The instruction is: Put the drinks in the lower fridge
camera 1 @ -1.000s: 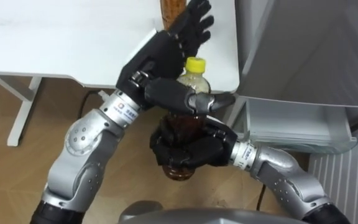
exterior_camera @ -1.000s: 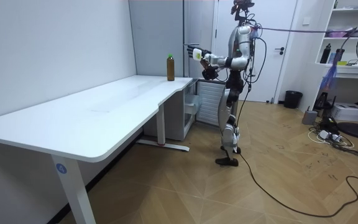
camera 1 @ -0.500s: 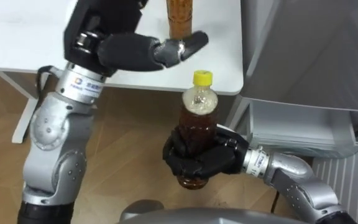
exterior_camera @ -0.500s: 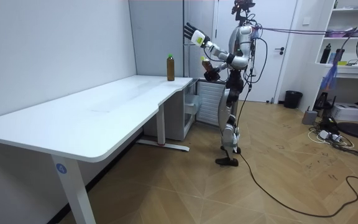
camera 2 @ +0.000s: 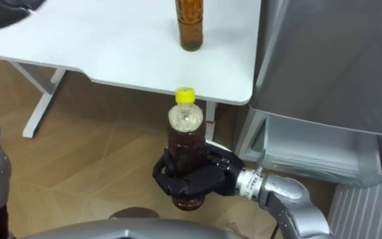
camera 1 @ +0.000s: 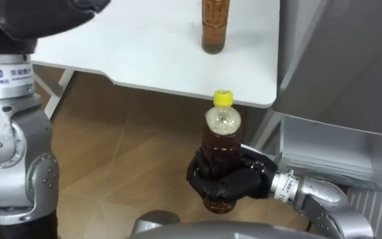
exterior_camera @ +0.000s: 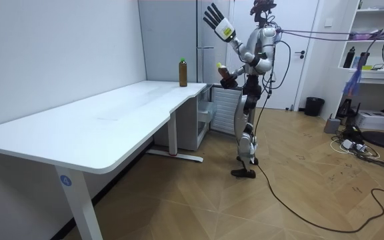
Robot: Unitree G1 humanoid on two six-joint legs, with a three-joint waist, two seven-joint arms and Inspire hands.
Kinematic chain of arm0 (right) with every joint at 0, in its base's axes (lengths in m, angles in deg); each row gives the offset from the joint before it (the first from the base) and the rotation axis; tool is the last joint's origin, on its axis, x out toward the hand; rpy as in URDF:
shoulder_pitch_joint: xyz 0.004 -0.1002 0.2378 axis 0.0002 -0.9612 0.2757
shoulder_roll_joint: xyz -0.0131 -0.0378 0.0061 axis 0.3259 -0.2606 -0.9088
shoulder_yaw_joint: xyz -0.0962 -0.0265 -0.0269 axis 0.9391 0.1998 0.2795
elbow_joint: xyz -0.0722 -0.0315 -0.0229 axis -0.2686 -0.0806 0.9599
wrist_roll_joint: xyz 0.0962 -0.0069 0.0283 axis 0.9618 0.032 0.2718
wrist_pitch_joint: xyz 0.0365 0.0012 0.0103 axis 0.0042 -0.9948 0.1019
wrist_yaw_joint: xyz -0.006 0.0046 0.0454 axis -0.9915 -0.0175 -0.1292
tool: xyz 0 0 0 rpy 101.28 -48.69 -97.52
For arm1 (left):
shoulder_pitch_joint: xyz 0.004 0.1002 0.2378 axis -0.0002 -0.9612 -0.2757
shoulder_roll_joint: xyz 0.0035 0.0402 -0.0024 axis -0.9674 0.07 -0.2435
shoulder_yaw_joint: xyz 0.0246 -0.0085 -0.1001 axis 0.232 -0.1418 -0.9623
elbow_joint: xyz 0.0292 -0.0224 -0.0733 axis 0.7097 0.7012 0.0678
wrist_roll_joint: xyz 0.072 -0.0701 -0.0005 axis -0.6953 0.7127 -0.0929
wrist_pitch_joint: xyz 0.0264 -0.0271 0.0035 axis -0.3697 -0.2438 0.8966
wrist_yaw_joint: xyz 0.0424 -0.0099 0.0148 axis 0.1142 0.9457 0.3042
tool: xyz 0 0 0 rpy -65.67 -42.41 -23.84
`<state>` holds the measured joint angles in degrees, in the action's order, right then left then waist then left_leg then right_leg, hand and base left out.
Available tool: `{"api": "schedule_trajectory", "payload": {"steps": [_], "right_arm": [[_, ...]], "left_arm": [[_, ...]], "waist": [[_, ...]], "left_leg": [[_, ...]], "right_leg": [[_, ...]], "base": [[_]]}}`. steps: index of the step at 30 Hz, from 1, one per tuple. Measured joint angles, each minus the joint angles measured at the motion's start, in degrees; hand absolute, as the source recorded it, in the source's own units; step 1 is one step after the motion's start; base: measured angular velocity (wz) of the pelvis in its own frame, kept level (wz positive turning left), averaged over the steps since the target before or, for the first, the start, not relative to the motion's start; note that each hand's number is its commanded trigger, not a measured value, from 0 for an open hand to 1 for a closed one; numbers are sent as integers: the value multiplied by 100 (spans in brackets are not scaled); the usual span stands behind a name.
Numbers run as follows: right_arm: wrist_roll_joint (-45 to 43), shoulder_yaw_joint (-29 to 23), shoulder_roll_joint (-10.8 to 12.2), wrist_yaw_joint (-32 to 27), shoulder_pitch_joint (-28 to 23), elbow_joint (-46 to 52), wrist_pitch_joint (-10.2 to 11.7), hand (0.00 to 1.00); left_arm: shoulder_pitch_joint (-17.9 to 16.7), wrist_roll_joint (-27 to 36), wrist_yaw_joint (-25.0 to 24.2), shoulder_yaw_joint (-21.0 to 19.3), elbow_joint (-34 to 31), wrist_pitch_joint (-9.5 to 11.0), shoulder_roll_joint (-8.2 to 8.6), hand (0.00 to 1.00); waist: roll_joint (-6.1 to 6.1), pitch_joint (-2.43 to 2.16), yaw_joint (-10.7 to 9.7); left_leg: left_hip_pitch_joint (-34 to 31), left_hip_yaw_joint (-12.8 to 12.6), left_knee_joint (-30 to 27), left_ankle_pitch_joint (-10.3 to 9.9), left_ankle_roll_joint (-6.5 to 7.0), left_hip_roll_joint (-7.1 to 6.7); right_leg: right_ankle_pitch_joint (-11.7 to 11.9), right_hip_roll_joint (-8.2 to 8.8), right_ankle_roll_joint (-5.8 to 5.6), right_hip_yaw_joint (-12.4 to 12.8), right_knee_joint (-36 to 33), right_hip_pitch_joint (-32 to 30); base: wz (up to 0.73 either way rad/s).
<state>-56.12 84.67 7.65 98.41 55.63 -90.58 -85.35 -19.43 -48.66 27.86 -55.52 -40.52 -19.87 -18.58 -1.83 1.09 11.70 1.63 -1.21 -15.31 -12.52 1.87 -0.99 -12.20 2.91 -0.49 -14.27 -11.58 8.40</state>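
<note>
Now the right robot hand (camera 1: 239, 182) is clamped round the yellow-capped bottle (camera 1: 222, 141), upright just off the corner of the surface (camera 1: 144, 53), while the left robot hand (exterior_camera: 213, 15) hangs high above that surface, fingers spread, empty. Carry step, I'd say: next, a turn from the surface toward the fridge (camera 1: 340, 53) and a low reach; a second bottle (camera 1: 216, 26) waits on the surface.

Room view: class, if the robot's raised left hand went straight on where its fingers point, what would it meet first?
Nothing shown: the open left hand points upward; the way looks free to the picture's top, though depth to the grey panel behind is unclear.
</note>
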Motion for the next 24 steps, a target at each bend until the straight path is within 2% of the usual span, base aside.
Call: {"api": "schedule_trajectory", "payload": {"steps": [1,3,8,10,13,16,18,19,21,23,24], "right_arm": [[-3,-34,17,-1,-4,-1,0,100],[17,-78,26,-44,-21,0,0,100],[55,-144,15,-120,-153,27,-3,100],[55,-180,10,-184,-157,27,-4,100],[54,-192,62,-237,-155,28,-6,100],[53,-147,115,-318,-154,28,-6,100],[43,-90,140,-477,-147,27,-9,100],[44,-82,145,-509,-144,27,-9,100],[66,15,158,-669,-120,27,-10,100],[114,119,165,-762,-95,27,-14,100],[117,159,155,-785,-74,26,-15,100]], "left_arm": [[-3,-2,57,-41,88,30,0,0],[-93,-19,363,-182,455,40,1,0],[-502,-170,894,-534,1141,32,-10,0],[-561,-162,1086,-564,1494,20,-16,0],[-689,-119,1271,-536,2211,12,-16,0],[-734,231,1374,-441,3169,-58,-16,0],[-802,381,1431,-254,4119,-97,-15,0],[-805,414,1433,-187,4395,-101,-15,0],[-923,635,1497,126,5212,-264,-10,0],[-1090,797,1543,407,5451,-373,-8,0],[-1093,800,1535,486,5629,-374,-11,0]], "waist": [[-19,-9,5],[-92,-58,114],[-43,-81,143],[-12,-76,142],[29,-72,268],[56,-70,299],[60,-66,313],[62,-65,318],[98,-44,318],[204,-65,348],[209,-61,380]], "left_leg": [[2,1,0,0,-1,0],[36,-9,23,9,-4,-1],[78,123,96,42,-24,-74],[77,150,94,53,-22,-77],[112,145,177,76,-32,-69],[114,143,162,77,-33,-63],[131,140,179,77,-32,-59],[133,140,184,77,-31,-59],[145,110,192,77,-29,-48],[98,43,195,76,-32,-16],[88,31,192,75,-34,-7]], "right_leg": [[0,0,0,-7,0,4],[0,0,0,2,-1,18],[0,-1,2,-104,95,103],[-1,7,1,-158,93,61],[-1,6,2,-145,98,62],[-1,6,2,-147,100,56],[-1,18,2,-156,100,56],[-1,19,2,-160,97,60],[-1,17,1,-148,101,28],[7,0,12,-133,97,-30],[14,-5,17,-137,95,-15]], "base": [[0],[-2],[8],[12],[-2],[0],[0],[-4],[-6],[-13],[-17]]}}
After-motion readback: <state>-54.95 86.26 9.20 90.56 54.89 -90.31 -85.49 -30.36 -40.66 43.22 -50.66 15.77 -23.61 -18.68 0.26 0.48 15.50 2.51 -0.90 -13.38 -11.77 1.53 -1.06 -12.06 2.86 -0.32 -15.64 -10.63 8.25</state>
